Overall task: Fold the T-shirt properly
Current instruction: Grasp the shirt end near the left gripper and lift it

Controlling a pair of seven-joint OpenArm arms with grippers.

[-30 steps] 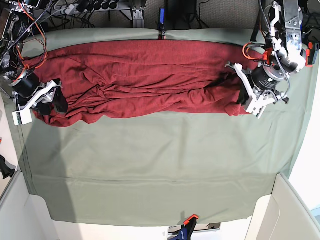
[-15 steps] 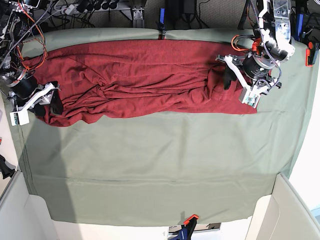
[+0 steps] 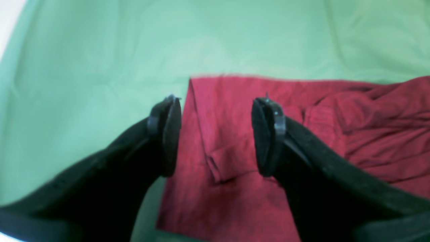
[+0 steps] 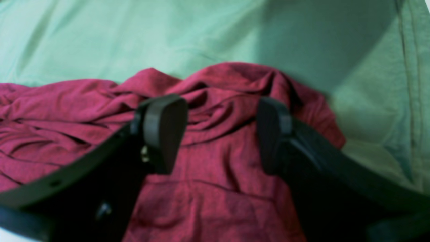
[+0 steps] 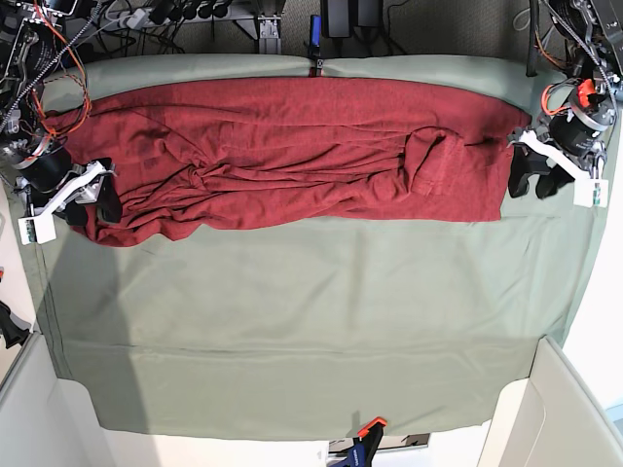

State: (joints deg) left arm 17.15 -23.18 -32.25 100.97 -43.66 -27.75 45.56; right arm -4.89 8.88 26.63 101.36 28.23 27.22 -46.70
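Red shirt (image 5: 292, 156) bunched across green cloth (image 5: 292, 321), left gripper (image 5: 537, 185) at 3 o'clock wide and empty, right gripper (image 5: 90, 206) at 9 o'clock wide and empty

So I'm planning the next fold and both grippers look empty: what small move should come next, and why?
Probably bring the left gripper back down onto the T-shirt edge beside it and close. Both it and the right gripper stand open at the shirt's two ends, holding nothing, and the shirt lies bunched and wrinkled along the green table cover, not yet folded.
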